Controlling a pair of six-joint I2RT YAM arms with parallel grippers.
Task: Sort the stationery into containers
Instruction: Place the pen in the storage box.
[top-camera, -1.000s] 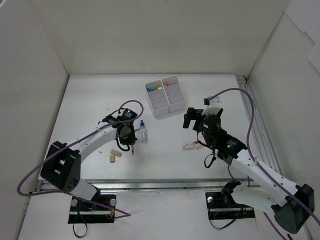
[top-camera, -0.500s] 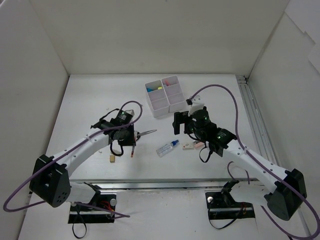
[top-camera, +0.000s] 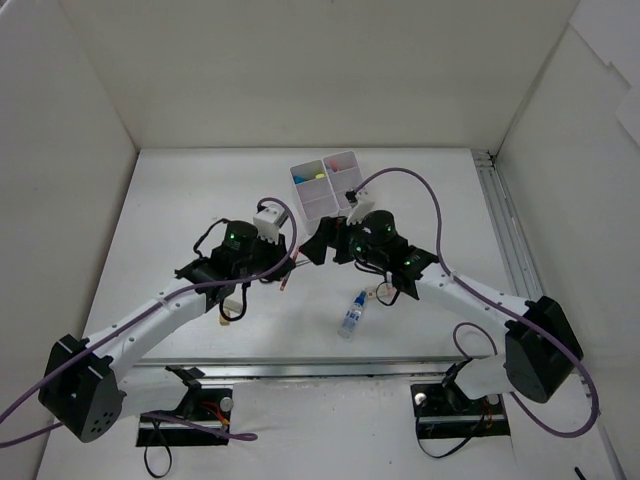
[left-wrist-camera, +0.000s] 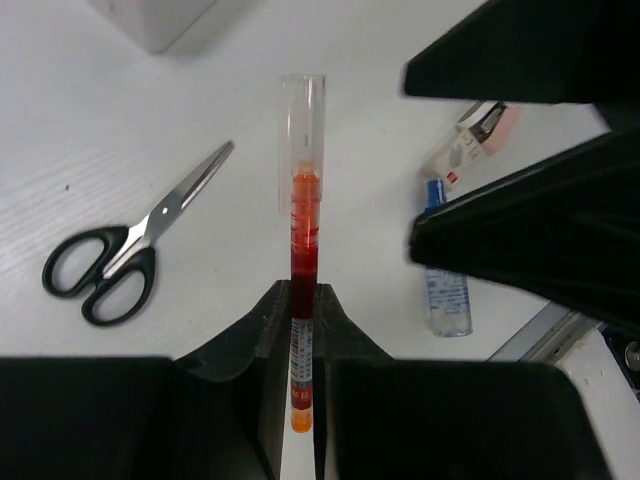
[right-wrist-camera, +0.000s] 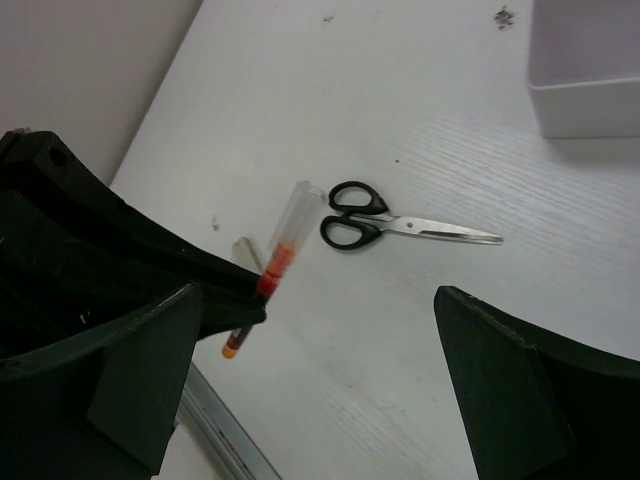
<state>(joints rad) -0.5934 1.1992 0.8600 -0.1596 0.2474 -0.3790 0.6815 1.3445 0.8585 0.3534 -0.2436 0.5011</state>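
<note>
Left tool (left-wrist-camera: 303, 305) is clamping a red pen (left-wrist-camera: 303, 225) low on its barrel, clear cap pointing up-frame. Right tool (right-wrist-camera: 320, 385) is gaping wide, empty, facing it. Probably transferring the pen. Next move: closing the right tool on it just below the organiser (top-camera: 315, 200), upper centre overhead.
</note>
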